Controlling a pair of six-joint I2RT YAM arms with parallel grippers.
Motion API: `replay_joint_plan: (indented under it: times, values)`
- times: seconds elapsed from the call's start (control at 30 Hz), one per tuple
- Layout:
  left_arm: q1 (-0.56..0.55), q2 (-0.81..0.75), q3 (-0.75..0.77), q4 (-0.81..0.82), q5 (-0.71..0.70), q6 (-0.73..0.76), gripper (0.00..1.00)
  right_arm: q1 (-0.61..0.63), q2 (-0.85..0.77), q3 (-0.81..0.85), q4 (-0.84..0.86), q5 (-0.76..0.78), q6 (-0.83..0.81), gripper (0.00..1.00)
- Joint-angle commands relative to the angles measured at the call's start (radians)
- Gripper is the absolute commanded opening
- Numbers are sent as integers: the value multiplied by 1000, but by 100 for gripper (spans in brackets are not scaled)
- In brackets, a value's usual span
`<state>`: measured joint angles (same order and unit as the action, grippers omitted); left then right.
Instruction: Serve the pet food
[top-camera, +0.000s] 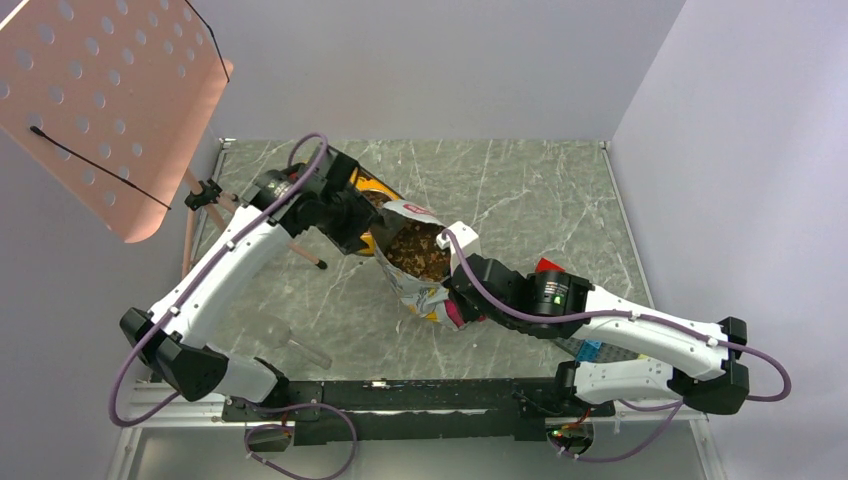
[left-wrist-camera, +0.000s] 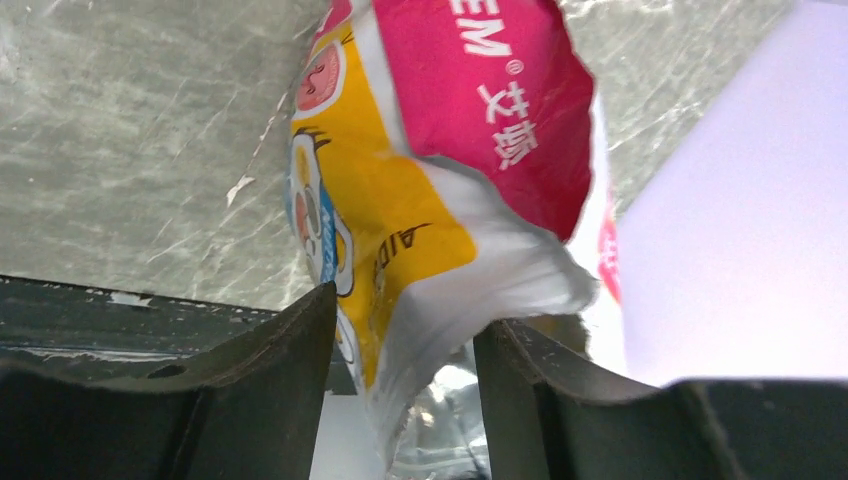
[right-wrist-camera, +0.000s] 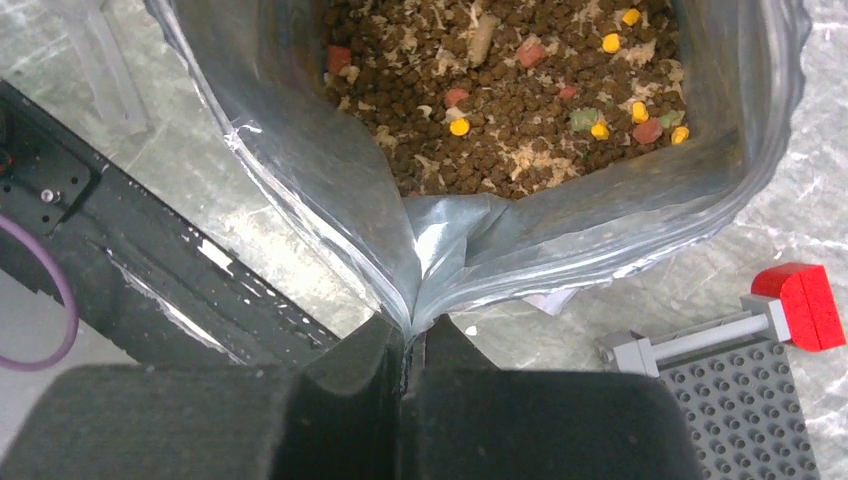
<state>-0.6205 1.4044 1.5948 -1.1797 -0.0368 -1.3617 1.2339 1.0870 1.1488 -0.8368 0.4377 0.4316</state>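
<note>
Two arms of like build. The left arm (top-camera: 230, 265) and right arm (top-camera: 650, 335) each have smooth white link shells joined by black, rounded joint housings; the black wrist block directly behind each hand is the bulkiest part of the forearm. A purple cable (top-camera: 130, 365) runs from behind the hand along each arm, held by small white clips, and bows out in a wide loop at the base end. Farthest from the hands, both black bases sit on a black rail (top-camera: 420, 395). The left hand (top-camera: 358, 232) has matte dark fingers (left-wrist-camera: 270, 350) with blunt, wedge-shaped tips and one small round hole. The right hand (top-camera: 455, 292) has the same dark, blunt wedges.
</note>
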Motion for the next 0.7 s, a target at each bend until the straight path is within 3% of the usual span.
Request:
replay_joint_plan:
  times: [0.0,0.23,0.47,0.57,0.67]
  values:
    - [63,17,95,48,59,27,57,-1,-45,5,98,-27,-86,0]
    - [76,118,194,31,73,55,54,-1,-39,7,105,-30,-92,0]
    - [75,53,167,135,42,76,60,-1,-49,-4,102,-25,-84,0]
    - [75,-3,141,187,-4,71,77,-1,-57,-9,101,-19,-85,0]
    - [79,-26,114,208,-5,31,83,-1,-55,-8,103,-15,-88,0]
